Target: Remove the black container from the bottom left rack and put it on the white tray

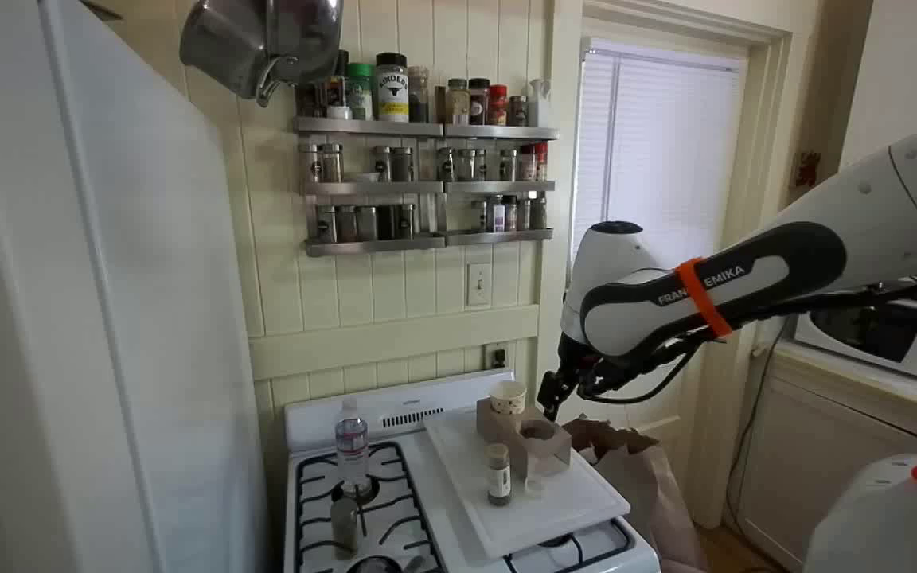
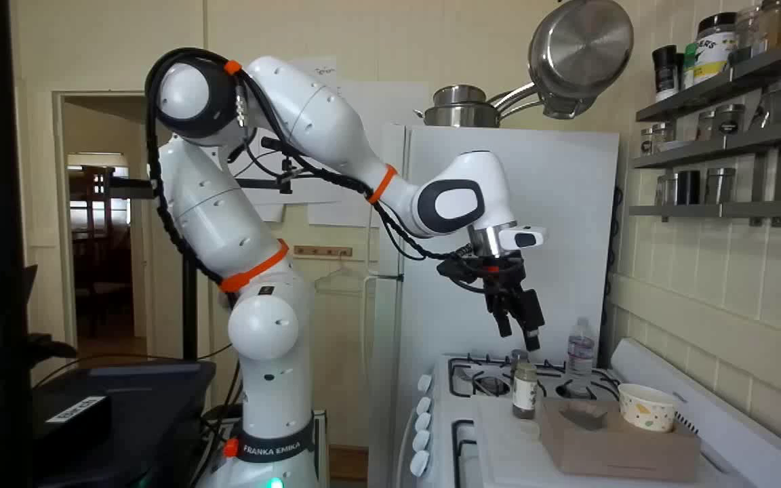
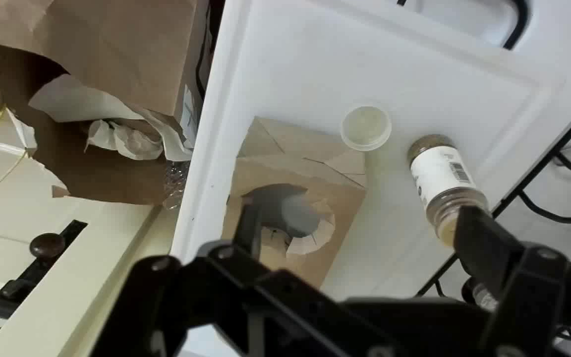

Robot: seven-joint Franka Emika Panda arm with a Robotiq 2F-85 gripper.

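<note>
Black cylindrical container [image 1: 387,222] up on btm-left grey metal rack [image 1: 375,245]!

In an exterior view: container's amid glass jars [image 1: 367,224]; well below lies a flat white rectangular tray [image 1: 562,505] w/ brown cardboard box [image 1: 548,458] on it. In an exterior view: here's the black two-finger gripper [image 2: 518,335], hanging tips-down, higher than tray. Wrist view: fingers [image 3: 484,248] wide apart, seen across box & glass spice jar w/ white label [image 3: 441,171].

A: How is the arm [image 2: 207,210] finished?

B: White, rounded segments dotted with small round recesses; dark covers [image 1: 813,248] with pale insets. Black cables [image 2: 154,152], bundled, secured by orange straps [image 2: 253,274].

A: Lettering?

B: "FRANKA EMIKA," white on the black base band [image 2: 274,447]; a small light [image 2: 274,483] glows green.

A: And the end effector [image 3: 357,218]?

B: Black, angular, two-fingered, with round screw heads; wrist collar [image 2: 487,242], silvery.
</note>
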